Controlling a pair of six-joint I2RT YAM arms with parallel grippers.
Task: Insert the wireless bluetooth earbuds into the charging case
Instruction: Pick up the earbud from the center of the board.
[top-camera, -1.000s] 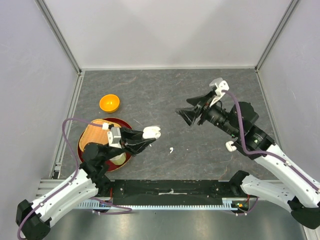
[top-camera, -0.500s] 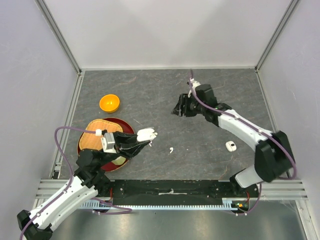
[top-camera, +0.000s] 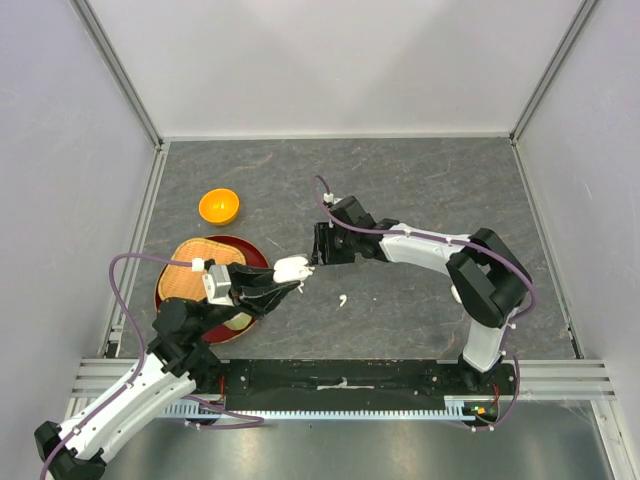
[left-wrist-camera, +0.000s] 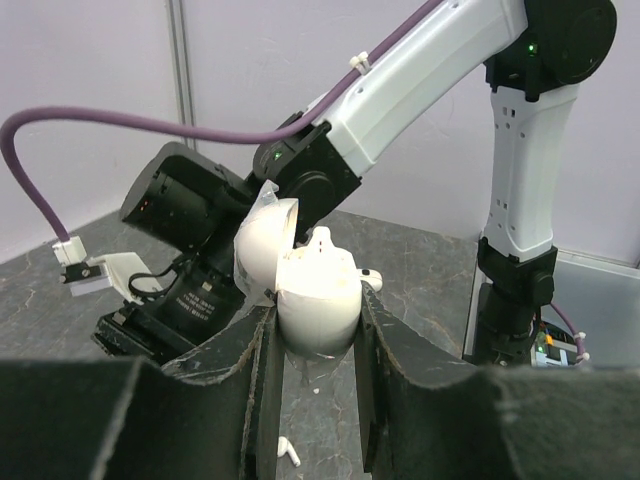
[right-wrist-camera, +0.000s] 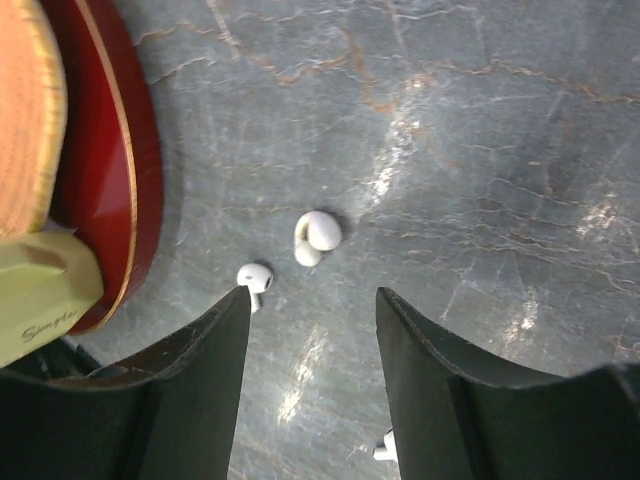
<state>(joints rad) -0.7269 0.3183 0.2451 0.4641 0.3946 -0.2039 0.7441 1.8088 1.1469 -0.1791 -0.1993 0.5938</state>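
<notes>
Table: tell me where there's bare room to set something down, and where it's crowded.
Bare table: the far strip from the orange bowl to the right wall, and the near-right corner beside the right arm. Crowded: around the red plate, where the left gripper holds the charging case, the right gripper hovers, earbuds loose beneath.

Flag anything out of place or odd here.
Three earbuds lie scattered loose on the table near the red tray, while the left gripper holds the open case off the table.
</notes>
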